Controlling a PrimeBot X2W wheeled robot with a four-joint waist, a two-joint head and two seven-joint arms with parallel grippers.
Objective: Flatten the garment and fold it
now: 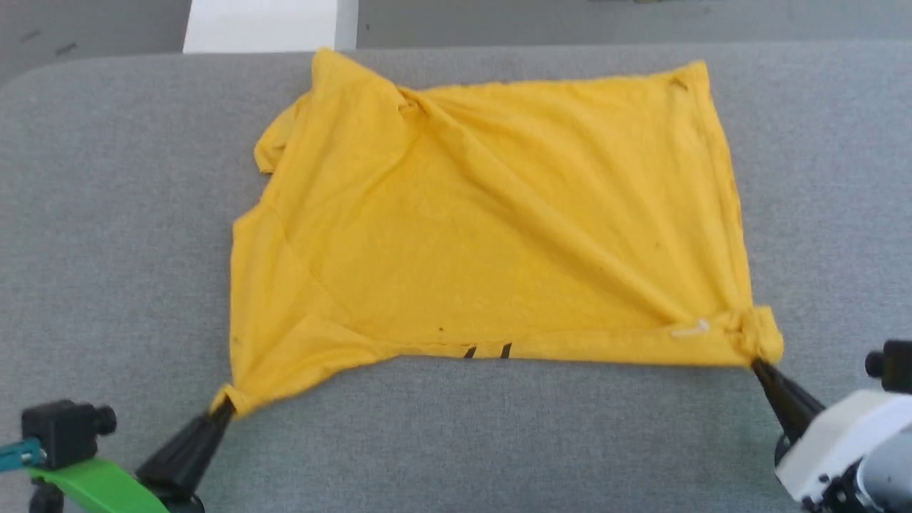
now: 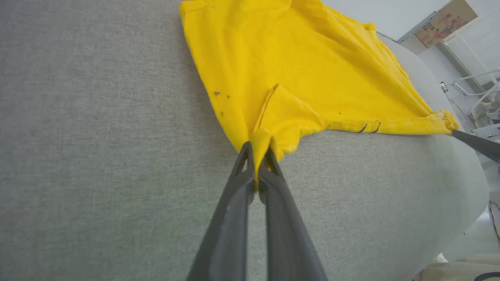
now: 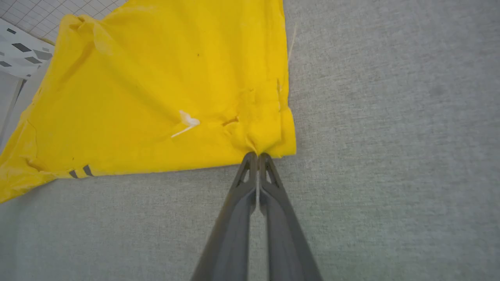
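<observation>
Left claw (image 2: 258,151) pinching garment (image 1: 499,214) corner, right claw (image 3: 258,155) likewise

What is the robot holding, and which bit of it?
The yellow T-shirt. The left end effector pinches its near left corner, and the right end effector pinches its near right corner.

Robotics lab or test room. The bench (image 1: 107,214) is padded in plain grey cloth, with rounded corners. Far beyond the left pincer (image 2: 258,150), to its right, a cardboard box (image 2: 445,21) and white tube frames (image 2: 476,76) stand by a white wall (image 2: 390,15). Up and left of the right pincer (image 3: 258,156) are a white gridded surface (image 3: 47,13) and a sheet (image 3: 15,50) printed with dark rectangles.
</observation>
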